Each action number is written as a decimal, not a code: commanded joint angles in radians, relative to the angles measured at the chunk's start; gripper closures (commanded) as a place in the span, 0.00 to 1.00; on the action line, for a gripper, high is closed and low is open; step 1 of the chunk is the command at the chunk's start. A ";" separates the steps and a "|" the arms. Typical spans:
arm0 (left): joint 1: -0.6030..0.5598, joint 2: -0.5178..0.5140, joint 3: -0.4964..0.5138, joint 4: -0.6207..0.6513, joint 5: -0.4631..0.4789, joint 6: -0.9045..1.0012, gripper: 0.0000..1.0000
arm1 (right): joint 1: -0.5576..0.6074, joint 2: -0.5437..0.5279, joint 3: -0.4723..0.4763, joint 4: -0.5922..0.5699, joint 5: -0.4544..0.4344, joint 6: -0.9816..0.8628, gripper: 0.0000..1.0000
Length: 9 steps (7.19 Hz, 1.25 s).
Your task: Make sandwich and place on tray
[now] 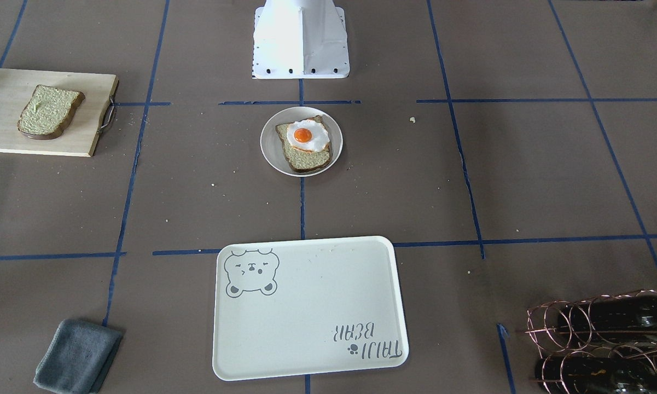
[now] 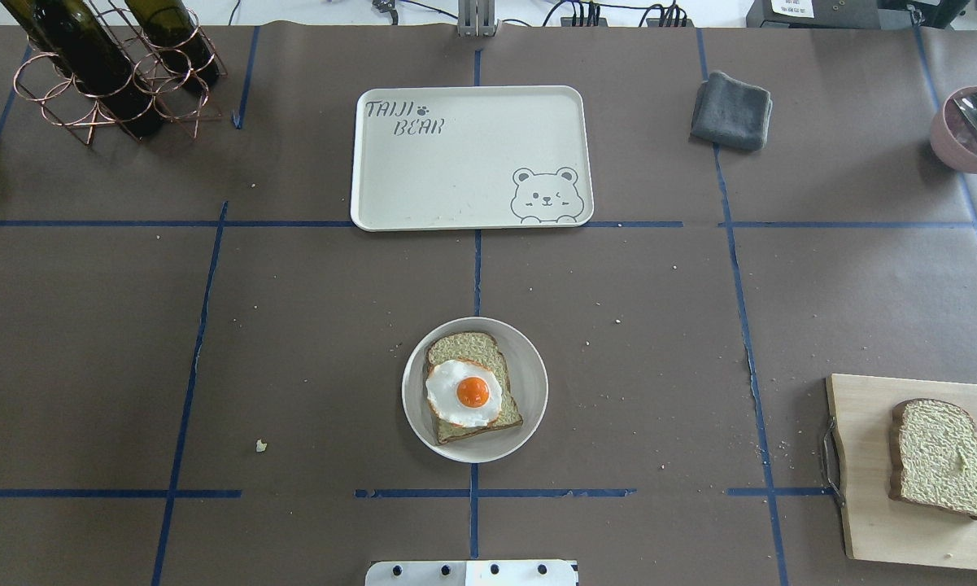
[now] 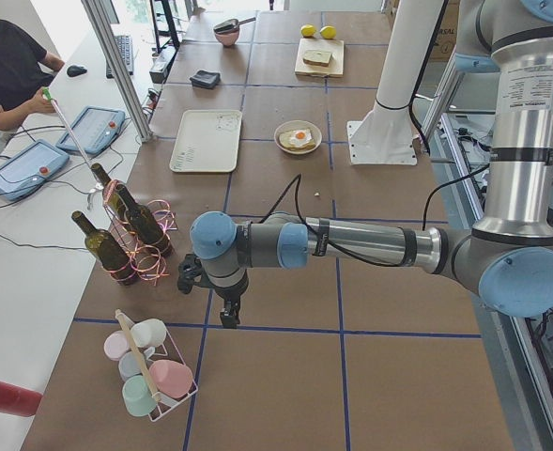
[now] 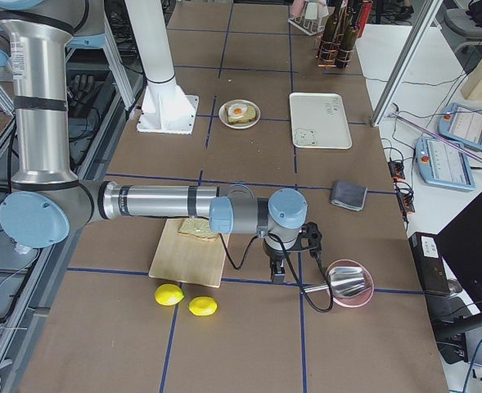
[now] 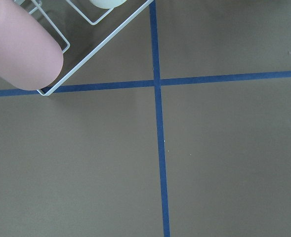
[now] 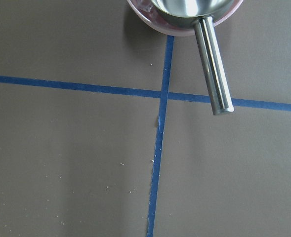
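Observation:
One bread slice [image 2: 464, 346] with the fried egg [image 2: 464, 393] on top lies on a small white plate [image 2: 531, 382] at the table's middle; the egg also shows in the front view [image 1: 306, 135]. The second bread slice [image 2: 937, 457] lies on the wooden cutting board [image 2: 862, 488] at the right. The cream bear tray [image 2: 464, 163] lies beyond the plate with nothing on it. My left gripper [image 3: 227, 318] hangs over a tape cross far off to the left. My right gripper [image 4: 278, 274] hangs beside the pink bowl. I cannot tell whether either is open or shut.
A copper rack with wine bottles [image 2: 114, 73] stands at the far left. A grey cloth [image 2: 732, 110] lies right of the tray. A pink bowl with a metal scoop [image 2: 968, 130] sits far right. Two lemons [image 4: 187, 300] lie by the board. A cup rack [image 3: 149, 376] stands near my left gripper.

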 commanded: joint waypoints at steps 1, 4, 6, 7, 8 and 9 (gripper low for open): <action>-0.001 -0.001 0.000 -0.001 0.000 0.002 0.00 | 0.000 0.000 0.002 0.000 0.000 0.001 0.00; 0.005 -0.063 -0.002 -0.042 -0.002 -0.002 0.00 | 0.000 0.002 0.014 0.000 0.003 0.002 0.00; 0.025 -0.090 0.000 -0.171 -0.006 0.000 0.00 | -0.002 0.046 0.031 0.003 0.002 0.020 0.00; 0.057 -0.093 -0.005 -0.289 -0.008 -0.005 0.00 | -0.018 0.087 0.025 0.002 0.003 0.045 0.00; 0.061 -0.093 -0.008 -0.313 -0.002 0.000 0.00 | -0.040 0.089 0.035 0.002 0.011 0.080 0.00; 0.076 -0.100 0.000 -0.324 -0.008 -0.009 0.00 | -0.047 0.079 0.028 0.021 0.073 0.086 0.00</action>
